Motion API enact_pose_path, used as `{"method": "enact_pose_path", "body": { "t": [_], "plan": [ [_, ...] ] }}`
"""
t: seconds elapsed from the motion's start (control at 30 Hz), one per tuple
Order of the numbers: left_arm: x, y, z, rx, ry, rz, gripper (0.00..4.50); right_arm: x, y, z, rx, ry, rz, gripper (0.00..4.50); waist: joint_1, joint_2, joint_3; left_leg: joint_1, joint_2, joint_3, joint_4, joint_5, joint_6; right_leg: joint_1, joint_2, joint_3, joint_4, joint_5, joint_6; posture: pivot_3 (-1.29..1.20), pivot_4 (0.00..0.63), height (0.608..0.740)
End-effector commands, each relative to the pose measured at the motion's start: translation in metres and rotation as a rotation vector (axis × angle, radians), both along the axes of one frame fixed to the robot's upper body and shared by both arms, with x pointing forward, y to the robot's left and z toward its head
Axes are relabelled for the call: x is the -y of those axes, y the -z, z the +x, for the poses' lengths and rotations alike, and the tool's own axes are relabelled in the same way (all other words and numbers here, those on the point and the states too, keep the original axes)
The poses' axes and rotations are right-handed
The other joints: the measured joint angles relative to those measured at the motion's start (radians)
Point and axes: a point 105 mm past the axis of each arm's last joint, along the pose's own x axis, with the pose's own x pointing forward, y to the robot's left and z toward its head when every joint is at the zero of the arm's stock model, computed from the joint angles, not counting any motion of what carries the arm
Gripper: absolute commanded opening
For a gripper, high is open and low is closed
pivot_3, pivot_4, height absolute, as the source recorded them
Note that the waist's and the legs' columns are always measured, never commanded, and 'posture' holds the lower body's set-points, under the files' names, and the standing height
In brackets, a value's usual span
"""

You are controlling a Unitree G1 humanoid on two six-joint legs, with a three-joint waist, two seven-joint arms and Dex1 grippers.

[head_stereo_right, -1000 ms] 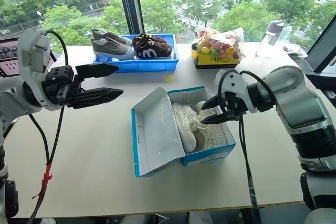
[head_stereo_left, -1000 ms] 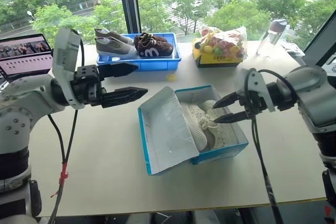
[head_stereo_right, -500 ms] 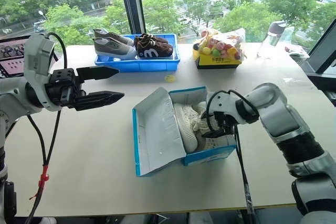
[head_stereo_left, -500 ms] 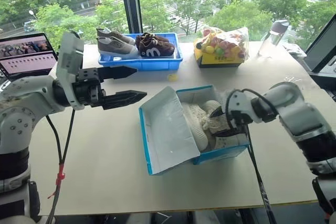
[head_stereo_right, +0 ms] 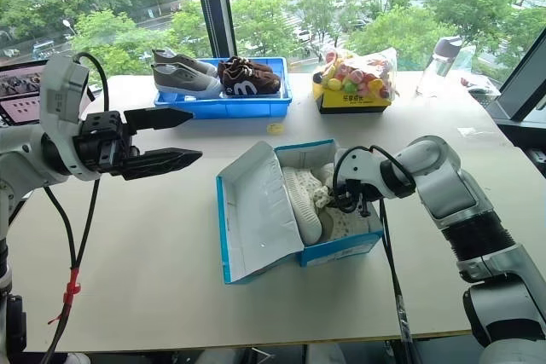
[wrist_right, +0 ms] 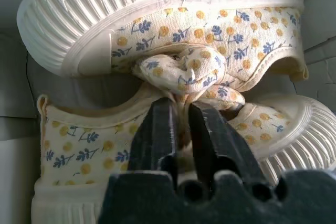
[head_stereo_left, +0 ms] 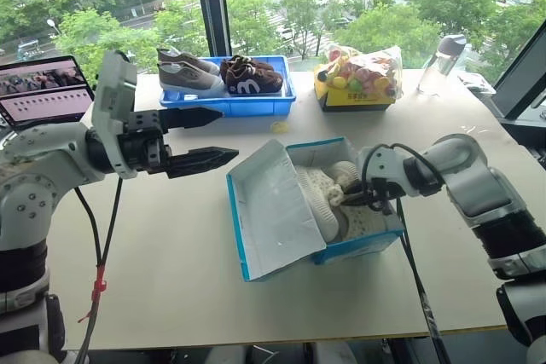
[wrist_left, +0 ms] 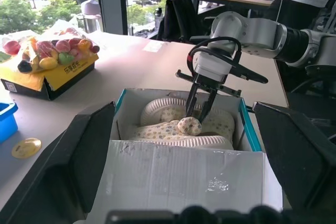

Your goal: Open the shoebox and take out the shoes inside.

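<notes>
The blue shoebox point(head_stereo_left: 361, 248) lies open in the middle of the table, its white-lined lid point(head_stereo_left: 271, 210) folded out to the left. Inside lie the shoes point(head_stereo_left: 328, 202), cream with a small flower print, on their sides with ribbed soles outward. My right gripper point(head_stereo_left: 351, 199) reaches down into the box from the right. It is shut on the knotted cloth bow point(wrist_right: 195, 72) of one shoe, with the fabric pinched between its black fingertips point(wrist_right: 161, 116). My left gripper point(head_stereo_left: 229, 134) hangs open above the table left of the box, pointing toward it.
A blue plastic tray point(head_stereo_left: 229, 101) at the back holds grey sneakers and brown shoes. A bag of snacks on a yellow box point(head_stereo_left: 358, 76) and a bottle point(head_stereo_left: 442, 60) stand at the back right. A laptop point(head_stereo_left: 43, 91) sits far left, and a yellow disc point(head_stereo_left: 278, 126) lies behind the box.
My right gripper went down into the box from above its right side and shut on the shoe's bow. The left arm stayed where it was.
</notes>
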Motion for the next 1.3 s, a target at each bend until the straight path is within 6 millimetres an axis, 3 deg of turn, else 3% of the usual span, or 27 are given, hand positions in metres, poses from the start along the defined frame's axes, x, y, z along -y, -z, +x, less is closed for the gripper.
{"method": "enact_pose_path", "body": {
  "t": [0.03,0.13,0.3,0.37,0.43,0.57,0.63,0.7,0.77,0.83,0.9,0.93,1.13,1.3],
  "plan": [
    [0.002,-0.007,-0.004,0.052,0.009,0.009,4.50,-0.004,-0.025,-0.003,0.068,-0.024,0.064,0.05,0.000,0.000,0.000,0.000,0.000,0.000,0.000,0.000,0.000,0.000,0.000,0.000,0.000,0.000,0.000,0.00,0.150,0.736],
    [0.002,-0.006,-0.003,0.051,0.009,0.011,4.50,-0.007,-0.043,-0.010,0.068,-0.046,0.126,0.05,0.000,0.000,0.000,-0.001,0.000,0.000,0.000,0.000,0.000,-0.001,0.000,0.000,0.000,0.000,0.000,0.00,0.150,0.736],
    [0.003,-0.006,-0.002,0.053,0.014,0.011,4.50,-0.016,-0.098,-0.023,0.121,-0.096,0.292,0.05,-0.002,0.000,0.000,-0.007,0.000,0.000,0.000,0.000,0.000,-0.008,0.000,0.000,0.001,0.000,0.000,0.00,0.150,0.736],
    [0.003,-0.005,-0.001,0.051,0.014,0.011,4.50,-0.024,-0.109,-0.033,0.074,-0.117,0.373,0.05,-0.002,0.000,0.000,-0.008,0.000,0.000,0.000,0.000,0.000,-0.009,0.000,0.001,0.001,0.000,0.000,0.00,0.150,0.736],
    [0.004,-0.004,0.000,0.050,0.015,0.012,4.50,-0.021,-0.092,-0.035,0.042,-0.098,0.324,0.05,0.002,0.000,0.000,-0.008,0.000,0.000,-0.001,0.000,0.000,-0.008,0.000,0.000,0.000,0.000,0.000,0.00,0.150,0.736],
    [0.004,-0.004,-0.001,0.048,0.019,0.019,4.50,-0.022,-0.105,-0.035,0.047,-0.065,0.420,0.05,0.008,0.000,0.001,-0.008,-0.001,-0.001,0.000,0.000,0.001,-0.007,-0.002,0.000,0.000,0.000,0.000,0.00,0.150,0.736],
    [0.004,-0.005,-0.001,0.050,0.021,0.017,4.50,-0.019,-0.093,-0.034,-0.001,-0.027,0.390,0.05,0.006,0.000,0.001,-0.008,-0.002,0.000,0.001,0.000,0.001,-0.008,-0.002,0.000,0.000,0.000,0.000,0.00,0.150,0.736],
    [0.004,-0.006,0.000,0.053,0.022,0.017,4.50,-0.003,-0.057,-0.026,0.009,0.025,0.223,0.05,0.005,0.000,0.001,-0.008,-0.001,0.000,0.001,0.000,0.001,-0.008,-0.001,0.000,0.000,0.000,0.000,0.00,0.150,0.736],
    [0.004,-0.007,0.001,0.053,0.021,0.017,4.50,0.000,-0.043,-0.027,-0.007,0.017,0.197,0.05,0.008,0.000,0.001,-0.008,0.000,0.000,0.001,0.000,0.001,-0.008,-0.001,-0.001,0.000,0.000,0.000,0.00,0.150,0.736],
    [0.004,-0.006,0.000,0.052,0.023,0.021,4.50,-0.031,-0.083,-0.036,-0.105,-0.052,0.595,0.05,0.003,-0.001,0.001,-0.008,-0.001,0.000,0.001,-0.001,0.001,-0.007,-0.001,-0.001,0.000,0.000,0.000,0.00,0.150,0.736],
    [0.004,-0.006,0.000,0.051,0.022,0.024,4.50,-0.038,-0.091,-0.045,-0.173,-0.114,0.720,0.05,-0.018,-0.001,0.002,-0.008,0.001,0.003,0.001,0.000,0.000,-0.009,0.000,0.003,0.001,0.002,-0.001,0.00,0.150,0.736],
    [0.004,-0.006,0.000,0.051,0.022,0.023,4.50,-0.036,-0.093,-0.040,-0.191,-0.081,0.777,0.05,-0.021,-0.001,0.002,-0.008,0.001,0.003,0.000,0.000,0.000,-0.010,0.000,0.003,0.002,0.002,-0.001,0.00,0.150,0.736],
    [0.003,-0.007,0.000,0.050,0.018,0.025,4.50,-0.021,-0.128,-0.034,-0.222,-0.055,1.047,0.05,-0.003,-0.001,0.002,-0.007,0.001,0.000,0.000,0.000,0.000,-0.008,0.000,0.001,0.001,0.002,-0.001,0.00,0.150,0.736],
    [0.002,-0.008,0.000,0.051,0.016,0.026,4.50,-0.018,-0.125,-0.031,-0.207,-0.029,1.035,0.05,0.002,-0.001,0.002,-0.007,0.001,0.000,-0.001,0.000,0.000,-0.008,0.001,0.001,0.000,0.002,-0.001,0.00,0.150,0.736]
  ]
}}
